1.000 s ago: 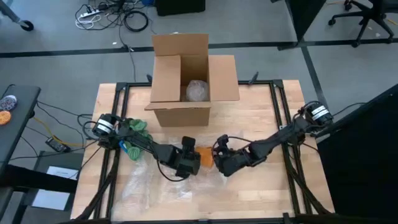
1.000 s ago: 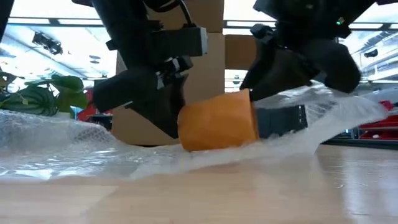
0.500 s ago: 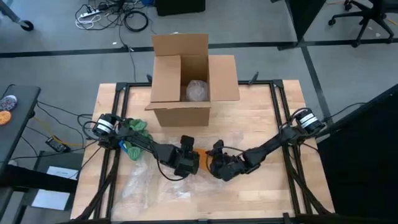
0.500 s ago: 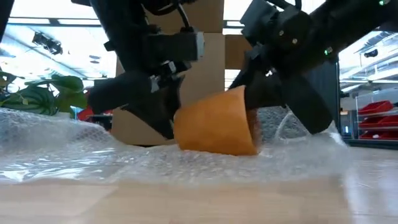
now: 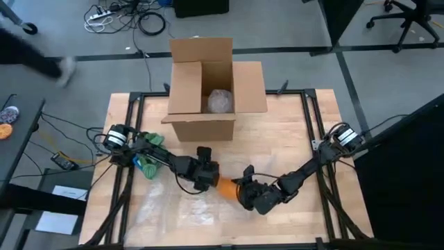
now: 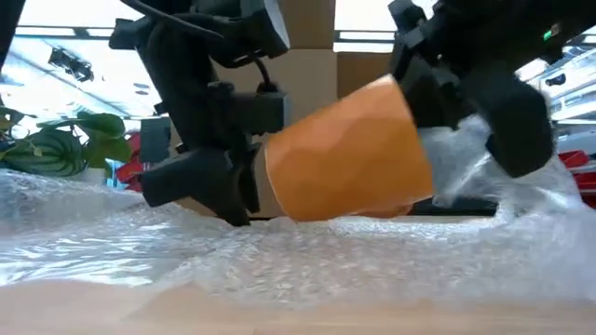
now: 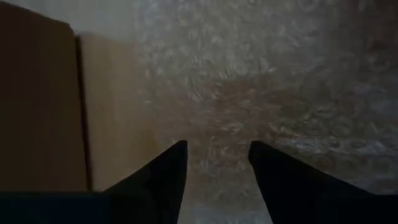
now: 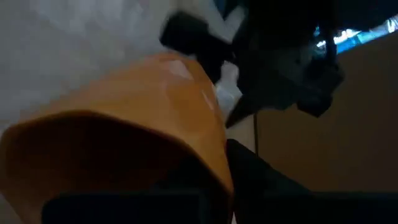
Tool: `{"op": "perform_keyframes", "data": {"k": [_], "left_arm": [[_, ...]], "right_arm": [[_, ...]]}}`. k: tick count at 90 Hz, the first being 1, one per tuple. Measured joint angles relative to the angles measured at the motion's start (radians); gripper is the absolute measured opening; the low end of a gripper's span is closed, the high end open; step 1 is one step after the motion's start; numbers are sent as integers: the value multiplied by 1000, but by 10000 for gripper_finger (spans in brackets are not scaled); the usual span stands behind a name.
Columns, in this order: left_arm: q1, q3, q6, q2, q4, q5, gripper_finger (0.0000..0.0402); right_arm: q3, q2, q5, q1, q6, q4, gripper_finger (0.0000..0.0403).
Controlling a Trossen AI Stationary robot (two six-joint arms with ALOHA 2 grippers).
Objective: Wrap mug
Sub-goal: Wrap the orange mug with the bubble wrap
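Note:
The orange mug lies tipped on its side over the sheet of bubble wrap near the table's middle. Its rim points toward the table's right and its base toward my left gripper. My right gripper is shut on the mug's rim. My left gripper stands open just left of the mug's base, with only bubble wrap ahead of its fingers. From the low view I cannot tell whether the mug's underside touches the wrap. My right gripper holds the mug by its rim, one finger inside the opening and one finger outside against the wall. It comes from the table's right, roughly level. The mug is tilted, rim end higher than the base.
An open cardboard box stands at the table's far middle with a wrapped bundle inside. A green plant sits at the left, beside the left arm. Bare wood lies to the right of the box.
My right gripper has carried the mug toward the table's near edge and raised it: the mug lay on the wrap a second ago and now rides higher, rim end up. My left gripper has drawn back slightly toward the far edge. The bubble wrap draped near the right gripper is still bunched up.

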Motion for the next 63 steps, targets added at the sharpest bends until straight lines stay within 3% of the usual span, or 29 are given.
{"op": "perform_keyframes", "data": {"k": [34, 63], "left_arm": [[14, -2, -4, 2, 10, -5, 168], [15, -3, -4, 3, 8, -6, 168]], "right_arm": [[4, 71, -23, -32, 90, -3, 10], [1, 58, -34, -16, 104, 21, 83]]}}
